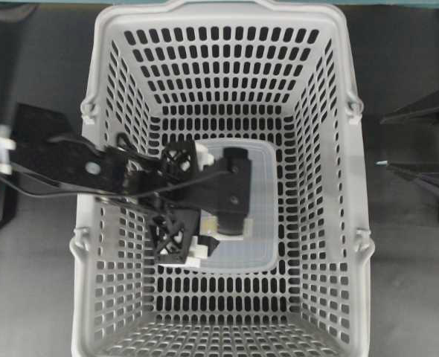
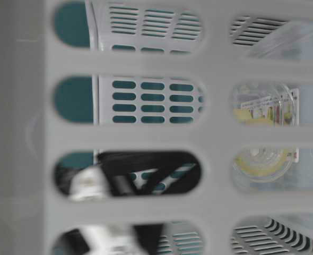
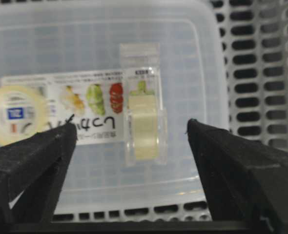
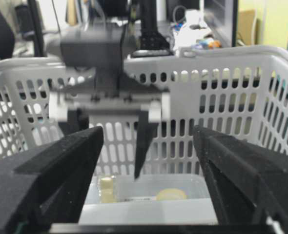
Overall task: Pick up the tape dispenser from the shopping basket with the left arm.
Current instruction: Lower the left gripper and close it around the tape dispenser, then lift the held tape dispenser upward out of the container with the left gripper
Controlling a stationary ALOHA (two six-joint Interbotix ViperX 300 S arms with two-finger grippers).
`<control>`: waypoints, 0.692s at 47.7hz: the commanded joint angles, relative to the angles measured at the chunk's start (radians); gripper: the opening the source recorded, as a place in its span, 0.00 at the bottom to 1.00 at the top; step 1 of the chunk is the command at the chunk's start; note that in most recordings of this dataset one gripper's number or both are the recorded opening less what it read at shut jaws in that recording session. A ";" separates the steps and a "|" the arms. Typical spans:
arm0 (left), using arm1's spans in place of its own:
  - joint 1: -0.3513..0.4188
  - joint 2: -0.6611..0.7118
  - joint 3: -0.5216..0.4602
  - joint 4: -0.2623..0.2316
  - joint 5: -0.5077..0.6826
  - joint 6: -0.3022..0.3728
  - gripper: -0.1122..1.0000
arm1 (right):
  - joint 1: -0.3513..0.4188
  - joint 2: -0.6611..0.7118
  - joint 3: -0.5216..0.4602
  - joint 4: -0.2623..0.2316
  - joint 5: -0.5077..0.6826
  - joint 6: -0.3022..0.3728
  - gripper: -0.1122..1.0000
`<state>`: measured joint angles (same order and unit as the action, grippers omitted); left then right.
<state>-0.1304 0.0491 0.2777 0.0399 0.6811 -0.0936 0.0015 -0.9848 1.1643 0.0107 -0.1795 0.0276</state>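
The tape dispenser (image 1: 260,223) is on a flat translucent box lying on the floor of the light-grey shopping basket (image 1: 327,223). My left gripper (image 1: 202,204) reaches into the basket from the left and hangs open just over the box's left part, covering some of it. In the left wrist view the box (image 3: 85,48) fills the frame, the dispenser's printed label and a clear tape roll lying between the open left gripper (image 3: 131,122) fingers. The right wrist view shows the left gripper (image 4: 110,144) low above the box (image 4: 149,204). My right gripper (image 1: 387,141) is open and empty outside the basket.
The basket's slotted walls (image 1: 130,111) rise on all sides round the left arm. Its grey handles (image 1: 353,108) lie folded down at the rims. In the table-level view the dispenser's label (image 2: 265,109) and a black finger (image 2: 146,172) show through the wall slots.
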 commanded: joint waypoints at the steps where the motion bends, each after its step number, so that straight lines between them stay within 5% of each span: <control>1: -0.015 0.029 -0.018 0.003 -0.005 0.000 0.89 | 0.000 0.005 -0.021 0.005 -0.005 0.002 0.74; 11: -0.021 0.054 -0.031 0.003 -0.005 0.005 0.80 | 0.000 0.002 -0.018 0.005 -0.006 0.002 0.74; 20: -0.021 0.008 -0.075 0.003 0.006 0.015 0.35 | 0.002 -0.002 -0.015 0.005 -0.005 0.002 0.74; 33: -0.011 -0.078 -0.281 0.005 0.258 0.015 0.36 | 0.000 -0.005 -0.006 0.005 -0.005 0.002 0.74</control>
<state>-0.1473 0.0230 0.0951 0.0399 0.8437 -0.0782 0.0015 -0.9940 1.1658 0.0123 -0.1795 0.0276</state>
